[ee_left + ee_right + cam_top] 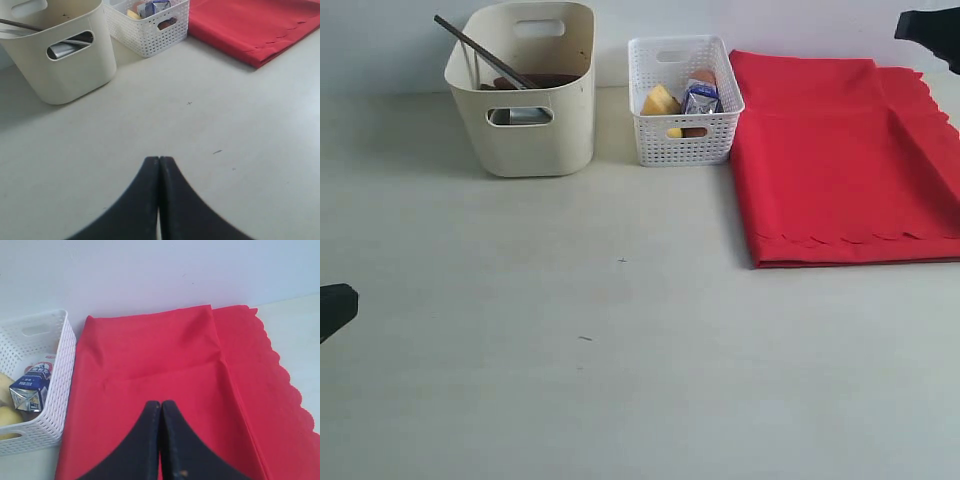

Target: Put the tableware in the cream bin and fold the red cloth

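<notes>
Red cloth [840,160] far right, folded flat; soft, light, limp, so pinch near scalloped edge or corner. Chopsticks [480,50] lean in cream bin [525,135] far left. Left gripper [159,165] and right gripper [160,407]: jaws pressed together, holding nothing

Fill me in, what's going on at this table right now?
Nothing is being handled. The left gripper and the right gripper are both shut and empty, the left over bare table, the right above the red cloth. The cloth lies flat, folded over on itself, beside the white basket, which holds food and a milk packet. The cream bin has dark chopsticks sticking out and other items inside. The task looks about done.
</notes>
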You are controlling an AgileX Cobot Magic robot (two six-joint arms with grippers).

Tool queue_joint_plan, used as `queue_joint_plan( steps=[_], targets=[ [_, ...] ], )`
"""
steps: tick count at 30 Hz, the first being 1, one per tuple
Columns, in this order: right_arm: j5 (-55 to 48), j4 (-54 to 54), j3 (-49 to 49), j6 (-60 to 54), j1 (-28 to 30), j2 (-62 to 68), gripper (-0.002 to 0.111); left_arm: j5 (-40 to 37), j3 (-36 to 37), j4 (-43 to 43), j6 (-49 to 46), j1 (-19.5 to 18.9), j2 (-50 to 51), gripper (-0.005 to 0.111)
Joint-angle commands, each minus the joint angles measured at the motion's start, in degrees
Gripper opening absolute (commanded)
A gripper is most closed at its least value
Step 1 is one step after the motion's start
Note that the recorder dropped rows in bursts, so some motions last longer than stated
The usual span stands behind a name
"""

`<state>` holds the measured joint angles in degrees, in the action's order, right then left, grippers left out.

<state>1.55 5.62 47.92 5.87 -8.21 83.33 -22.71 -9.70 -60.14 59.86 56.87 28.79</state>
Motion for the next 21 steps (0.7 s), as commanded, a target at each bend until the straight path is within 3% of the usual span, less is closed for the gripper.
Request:
queue_joint_plan(
  steps=[1, 5, 9, 12, 15, 18, 20, 21],
  targets=[
    [1.69, 0.19, -0.44, 0.2, -0.16, -0.92, 0.0, -0.43, 0.12, -0.49, 0.51, -0.24, -0.36, 0.0],
    [1.69, 0.19, -0.44, 0.2, -0.16, -0.92, 0.0, 0.35, 0.52, -0.49, 0.51, -1.7, -3.34, 0.0],
    [1.69, 0.19, -0.44, 0.2, -0.16, -0.92, 0.0, 2.26, 2.64, -0.5, 0.47, -10.33, -12.16, 0.0],
    [1.69, 0.19, -0.44, 0.2, -0.16, -0.92, 0.0, 2.41, 4.16, -0.73, 0.36, -21.2, -20.81, 0.0],
    [1.69, 0.19, -0.44, 0.2, -0.16, -0.92, 0.0, 2.41, 4.85, -0.88, 0.36, -34.56, -28.79, 0.0],
    [1.44, 0.19, -0.44, 0.2, -0.16, -1.15, 0.0, 2.33, 4.68, -1.18, 0.36, -44.72, -28.79, 0.0],
    [1.71, 0.19, -0.44, 0.2, -0.16, -1.27, 0.0, 3.98, 5.09, -0.84, 0.49, -54.63, -28.18, 0.0],
    [1.61, 0.19, -0.44, 0.2, -0.16, -1.24, 0.0, 4.74, 5.4, -0.84, 0.49, -55.26, -28.18, 0.0]
  ],
)
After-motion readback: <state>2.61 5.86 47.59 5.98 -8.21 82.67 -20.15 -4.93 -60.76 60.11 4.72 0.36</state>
